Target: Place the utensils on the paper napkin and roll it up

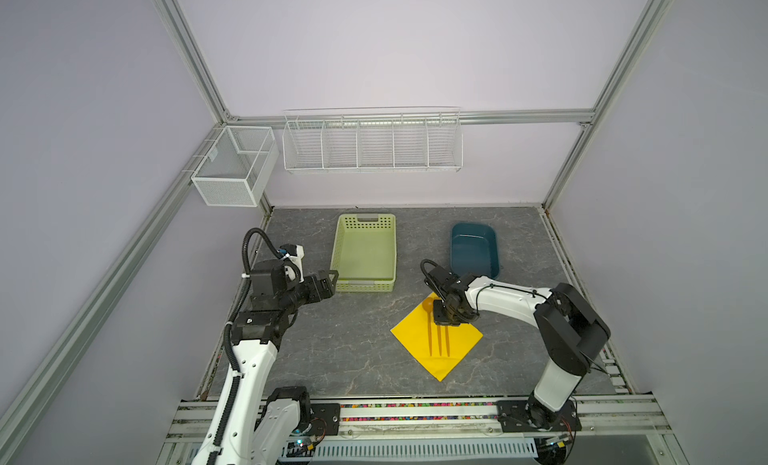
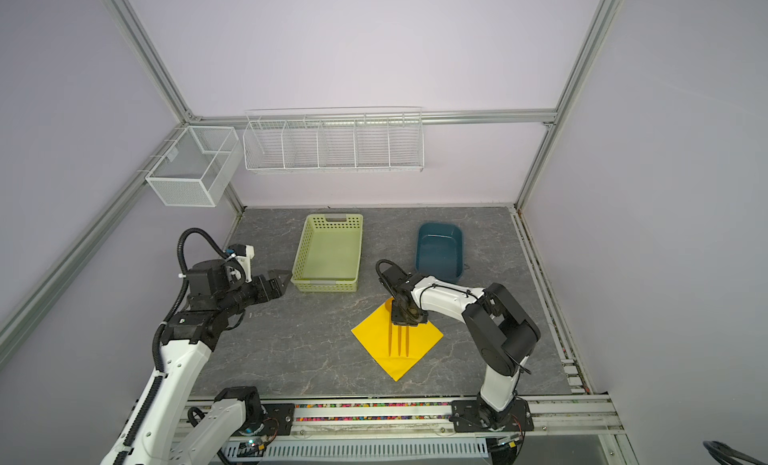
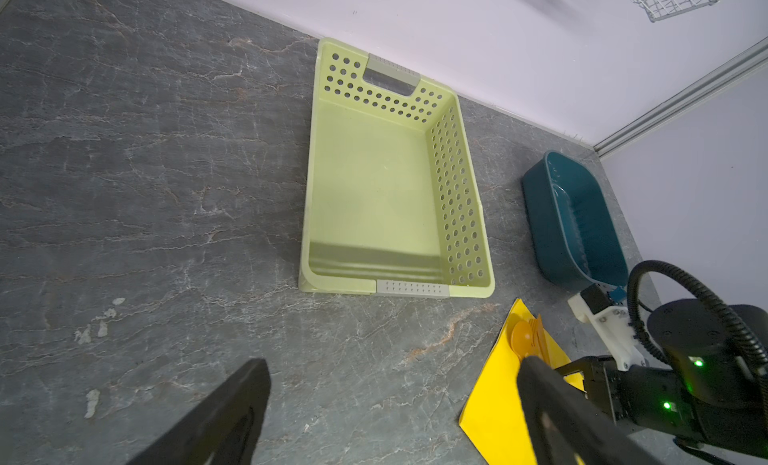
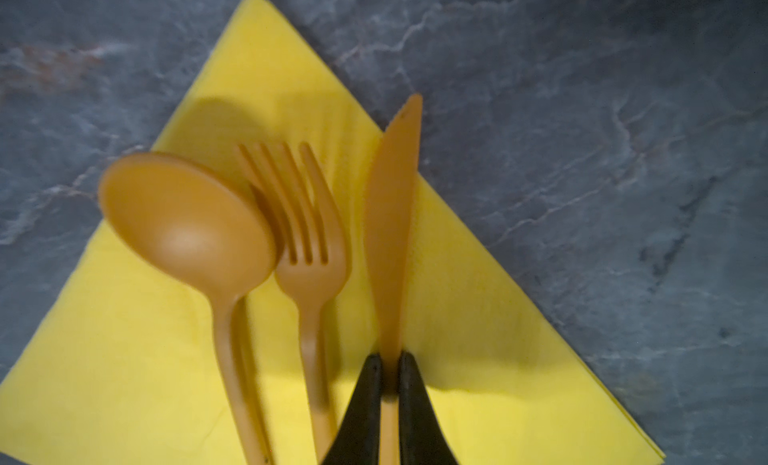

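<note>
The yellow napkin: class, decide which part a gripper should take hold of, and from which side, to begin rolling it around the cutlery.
Probably its left corner, approached low from the left. The napkin lies flat as a diamond, the utensils run near-to-far down its middle, so that bare corner points sideways towards the open left gripper; the right gripper is shut on the knife.

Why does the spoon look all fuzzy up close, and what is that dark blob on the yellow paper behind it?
In the right wrist view the spoon is very near the lens, so its edges go soft; the blob on the paper napkin looks like the spoon's shadow. In both top views the light is even and the napkin shines bright.
</note>
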Robot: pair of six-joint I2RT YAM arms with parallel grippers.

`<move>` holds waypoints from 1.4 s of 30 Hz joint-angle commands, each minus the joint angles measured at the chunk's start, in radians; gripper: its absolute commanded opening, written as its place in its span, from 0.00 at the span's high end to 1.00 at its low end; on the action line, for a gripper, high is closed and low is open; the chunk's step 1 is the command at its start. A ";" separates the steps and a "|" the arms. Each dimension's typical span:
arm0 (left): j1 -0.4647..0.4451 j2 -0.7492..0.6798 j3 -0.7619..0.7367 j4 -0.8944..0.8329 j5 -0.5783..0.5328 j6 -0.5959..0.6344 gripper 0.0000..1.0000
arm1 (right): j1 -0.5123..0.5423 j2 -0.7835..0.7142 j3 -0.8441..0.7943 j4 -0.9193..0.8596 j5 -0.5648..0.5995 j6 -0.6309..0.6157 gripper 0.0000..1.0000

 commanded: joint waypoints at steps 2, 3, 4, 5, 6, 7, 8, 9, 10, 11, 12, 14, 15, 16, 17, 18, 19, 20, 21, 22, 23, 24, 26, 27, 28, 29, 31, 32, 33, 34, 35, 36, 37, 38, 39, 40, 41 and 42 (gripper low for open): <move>-0.001 -0.005 -0.011 0.011 -0.004 -0.005 0.06 | 0.006 -0.002 -0.021 -0.003 0.008 0.030 0.87; -0.001 -0.005 -0.010 0.011 -0.004 -0.005 0.06 | 0.006 -0.002 -0.021 -0.004 0.008 0.029 0.86; -0.001 -0.005 -0.011 0.010 -0.004 -0.006 0.06 | 0.007 -0.002 -0.020 -0.004 0.009 0.030 0.86; -0.001 -0.006 -0.010 0.011 -0.004 -0.005 0.06 | 0.006 -0.002 -0.020 -0.005 0.007 0.029 0.84; -0.002 -0.005 -0.011 0.011 -0.004 -0.005 0.06 | 0.006 -0.003 -0.018 -0.006 0.008 0.030 0.82; -0.001 -0.006 -0.010 0.011 -0.005 -0.005 0.06 | 0.007 -0.005 -0.018 -0.007 0.010 0.030 0.81; -0.001 -0.005 -0.011 0.010 -0.006 -0.005 0.06 | 0.008 -0.007 -0.018 -0.009 0.010 0.030 0.80; -0.001 -0.006 -0.010 0.009 -0.006 -0.006 0.06 | 0.007 -0.010 -0.017 -0.012 0.012 0.031 0.79; -0.001 -0.006 -0.011 0.009 -0.006 -0.006 0.06 | 0.007 -0.013 -0.015 -0.014 0.013 0.032 0.78; -0.001 -0.005 -0.012 0.009 -0.005 -0.006 0.06 | 0.008 -0.018 -0.014 -0.017 0.015 0.031 0.77; -0.001 -0.005 -0.010 0.009 -0.007 -0.006 0.06 | 0.007 -0.024 -0.010 -0.023 0.015 0.031 0.76; -0.001 -0.006 -0.012 0.010 -0.006 -0.005 0.06 | 0.006 -0.037 -0.003 -0.035 0.019 0.030 0.75; -0.001 -0.005 -0.014 0.011 -0.003 -0.004 0.06 | 0.007 -0.046 0.001 -0.041 0.020 0.030 0.74; -0.001 -0.007 -0.014 0.013 -0.003 -0.004 0.06 | 0.007 -0.054 0.004 -0.047 0.024 0.030 0.73; -0.001 -0.010 -0.016 0.013 -0.004 -0.004 0.06 | 0.007 -0.063 0.009 -0.055 0.028 0.028 0.72; -0.001 -0.012 -0.016 0.014 -0.005 -0.004 0.06 | 0.007 -0.073 0.014 -0.063 0.032 0.027 0.71; -0.001 -0.011 -0.017 0.014 -0.006 -0.004 0.06 | 0.008 -0.082 0.018 -0.070 0.035 0.025 0.70; -0.001 -0.012 -0.017 0.012 -0.006 -0.004 0.06 | 0.007 -0.093 0.020 -0.077 0.038 0.024 0.69; -0.003 -0.013 -0.019 0.015 -0.007 -0.005 0.07 | 0.007 -0.106 0.022 -0.084 0.042 0.021 0.69; -0.004 -0.013 -0.019 0.018 -0.008 -0.008 0.07 | 0.007 -0.116 0.023 -0.088 0.045 0.019 0.68; -0.008 -0.013 -0.021 0.020 -0.010 -0.009 0.07 | 0.007 -0.129 0.023 -0.095 0.048 0.015 0.68; -0.014 -0.012 -0.021 0.021 -0.011 -0.009 0.07 | 0.007 -0.142 0.023 -0.098 0.048 0.011 0.68; -0.034 -0.009 -0.020 0.021 -0.013 -0.009 0.08 | 0.008 -0.168 0.022 -0.106 0.049 -0.003 0.68; -0.051 -0.006 -0.019 0.022 -0.020 -0.009 0.08 | 0.007 -0.182 0.019 -0.109 0.050 -0.014 0.68; -0.070 -0.003 -0.017 0.021 -0.030 -0.009 0.08 | 0.007 -0.194 0.017 -0.110 0.048 -0.027 0.68; -0.094 0.000 -0.013 0.017 -0.044 -0.007 0.08 | 0.006 -0.209 0.015 -0.108 0.043 -0.051 0.68; -0.132 0.009 -0.010 0.011 -0.066 -0.017 0.08 | 0.013 -0.242 0.004 -0.088 0.012 -0.125 0.68; -0.145 0.013 -0.009 0.012 -0.069 -0.029 0.08 | 0.016 -0.261 -0.004 -0.085 0.009 -0.156 0.67; -0.156 0.017 -0.011 0.016 -0.070 -0.044 0.08 | 0.017 -0.282 -0.013 -0.084 0.007 -0.192 0.67; -0.164 0.018 -0.012 0.020 -0.071 -0.057 0.09 | 0.018 -0.302 -0.020 -0.085 0.006 -0.220 0.66; -0.176 0.019 -0.016 0.028 -0.072 -0.074 0.09 | 0.018 -0.324 -0.030 -0.086 0.007 -0.253 0.65; -0.190 0.019 -0.022 0.036 -0.075 -0.091 0.10 | 0.018 -0.344 -0.040 -0.086 0.006 -0.287 0.64; -0.204 0.020 -0.027 0.045 -0.081 -0.102 0.10 | 0.019 -0.364 -0.048 -0.085 0.002 -0.318 0.62; -0.225 0.020 -0.031 0.052 -0.092 -0.116 0.11 | 0.022 -0.387 -0.058 -0.081 -0.008 -0.354 0.61; -0.248 0.022 -0.037 0.056 -0.109 -0.131 0.11 | 0.025 -0.410 -0.071 -0.077 -0.014 -0.391 0.60; -0.270 0.025 -0.038 0.058 -0.122 -0.142 0.12 | 0.028 -0.430 -0.081 -0.073 -0.019 -0.419 0.60; -0.297 0.029 -0.043 0.062 -0.135 -0.156 0.13 | 0.032 -0.454 -0.094 -0.065 -0.032 -0.456 0.59; -0.324 0.034 -0.045 0.069 -0.145 -0.171 0.15 | 0.038 -0.476 -0.111 -0.051 -0.048 -0.498 0.59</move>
